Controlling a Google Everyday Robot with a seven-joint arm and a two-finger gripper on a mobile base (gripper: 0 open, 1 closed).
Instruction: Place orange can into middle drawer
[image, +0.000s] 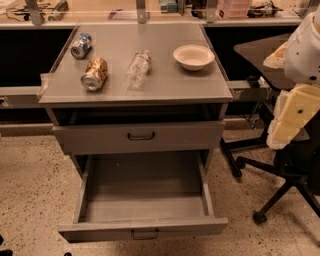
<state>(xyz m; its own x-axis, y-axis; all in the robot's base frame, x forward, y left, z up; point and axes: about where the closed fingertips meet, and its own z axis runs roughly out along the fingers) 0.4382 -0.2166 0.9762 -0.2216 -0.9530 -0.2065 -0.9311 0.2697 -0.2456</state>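
Observation:
The orange can (95, 74) lies on its side on the grey cabinet's top (165, 85), at the left front, its silver end facing me. The middle drawer (145, 207) is the lowest one; it stands pulled out wide and nothing lies in it, and its dark bar handle (145, 234) is at the front. My gripper (281, 134) hangs at the right edge of the view, beside the cabinet and well to the right of the can, higher than the cabinet's top. It holds nothing that I can see.
A blue-and-silver can (81, 45) lies at the back left, a clear plastic bottle (138, 68) lies in the middle, and a white bowl (193, 56) stands at the back right. The drawer above (140, 136) is closed. An office chair base (280, 175) stands on the floor at the right.

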